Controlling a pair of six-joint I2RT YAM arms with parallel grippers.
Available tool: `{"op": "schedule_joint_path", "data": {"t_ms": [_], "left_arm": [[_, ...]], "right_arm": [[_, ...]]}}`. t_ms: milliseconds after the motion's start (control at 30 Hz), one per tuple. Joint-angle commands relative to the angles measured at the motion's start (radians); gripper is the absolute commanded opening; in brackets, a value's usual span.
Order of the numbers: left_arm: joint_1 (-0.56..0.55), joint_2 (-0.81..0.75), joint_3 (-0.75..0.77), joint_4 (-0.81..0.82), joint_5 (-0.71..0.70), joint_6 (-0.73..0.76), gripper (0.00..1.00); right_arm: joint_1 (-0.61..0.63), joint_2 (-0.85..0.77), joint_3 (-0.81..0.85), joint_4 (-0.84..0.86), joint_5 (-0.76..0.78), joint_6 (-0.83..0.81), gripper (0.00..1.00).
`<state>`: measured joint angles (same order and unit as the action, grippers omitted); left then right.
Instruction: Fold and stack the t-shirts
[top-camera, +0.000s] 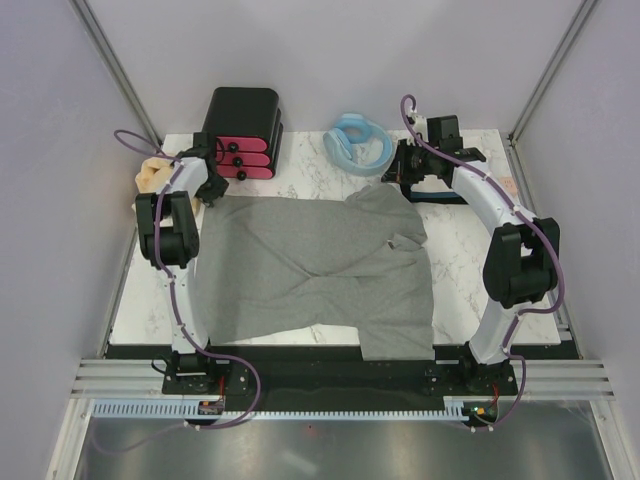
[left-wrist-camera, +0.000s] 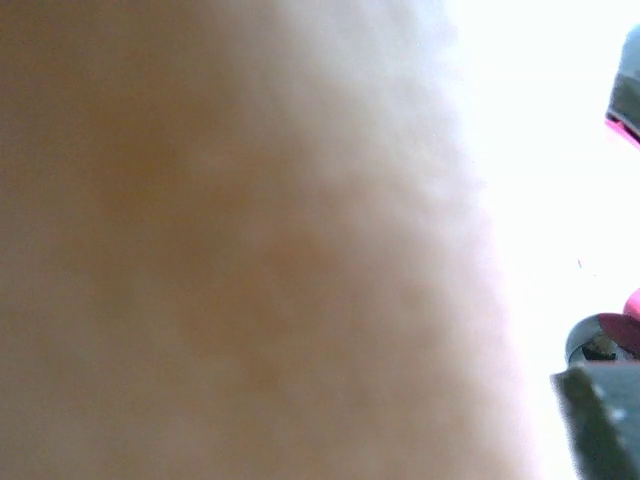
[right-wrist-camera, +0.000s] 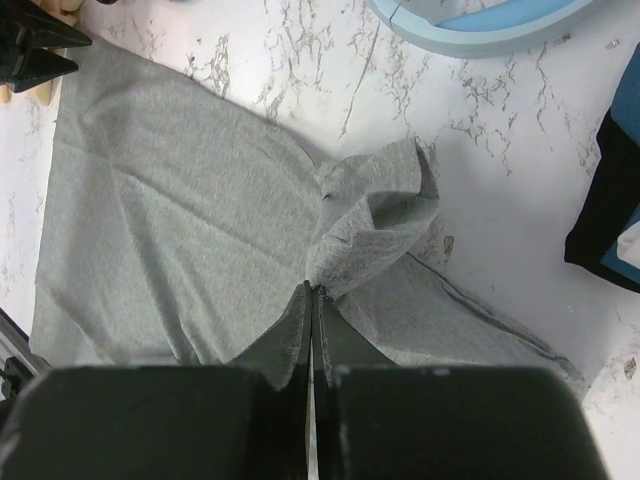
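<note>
Top external view: the grey t-shirt (top-camera: 315, 275) lay spread across the middle of the marble worktop (top-camera: 450, 290). It was mostly flat, with creases across it, and its near-right corner lapped over the near edge.

Status of the right claw (right-wrist-camera: 311, 290): fully closed, fingers (right-wrist-camera: 278, 347) pressed together with no gap. In the right wrist view the tips sat on a bunched-up fold of the grey cloth. Wrinkles ran in toward the tips, so it looked pinched on the shirt. From above, that spot was the shirt's far-right corner, near a sleeve. To the left of the tips, the rest of the cloth lay flat on the marble.

Status of the left claw (top-camera: 207, 187): out at the far-left corner of the grey shirt, just beside the black box with pink drawers (top-camera: 245, 130). Left wrist view was almost all blurred tan, right up against the lens. Only one dark finger (left-wrist-camera: 600, 420) showed at lower right, plus a sliver of pink at the right edge. I couldn't tell how far that claw was open or whether it had hold of anything.

Also seen: the tan-yellow t-shirt (top-camera: 150, 177) sat in a lump at the far-left edge of the worktop, just left of the left arm's wrist. At the far edge, the light-blue headphones lay between the box and the right claw, just beyond the grey shirt.
</note>
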<state>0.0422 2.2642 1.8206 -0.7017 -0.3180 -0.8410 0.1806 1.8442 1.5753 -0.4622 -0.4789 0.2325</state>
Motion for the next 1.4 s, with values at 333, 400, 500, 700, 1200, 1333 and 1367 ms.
{"op": "schedule_joint_path", "data": {"t_ms": [333,400,500,700,1200,1333,1367], "left_arm": [[-0.008,0.144,0.351,-0.289,-0.013,-0.067,0.52],[-0.008,0.191,0.423,-0.363,-0.009,-0.070,0.52],[-0.008,0.209,0.433,-0.395,0.003,-0.072,0.51],[-0.008,0.179,0.344,-0.401,0.004,-0.072,0.50],[-0.007,0.233,0.397,-0.401,-0.016,-0.036,0.23],[-0.007,0.244,0.413,-0.392,-0.015,-0.027,0.18],[-0.007,0.245,0.413,-0.390,-0.013,-0.024,0.17]], "right_arm": [[-0.016,-0.049,0.048,0.042,-0.081,0.027,0.00],[-0.018,-0.053,0.048,0.040,-0.084,0.030,0.00],[-0.024,-0.060,0.042,0.043,-0.089,0.031,0.00],[-0.039,-0.074,0.026,0.059,-0.101,0.045,0.00],[-0.047,-0.086,0.009,0.077,-0.118,0.064,0.00],[-0.049,-0.097,-0.012,0.077,-0.107,0.060,0.00],[-0.047,-0.099,-0.015,0.077,-0.101,0.060,0.00]]}}
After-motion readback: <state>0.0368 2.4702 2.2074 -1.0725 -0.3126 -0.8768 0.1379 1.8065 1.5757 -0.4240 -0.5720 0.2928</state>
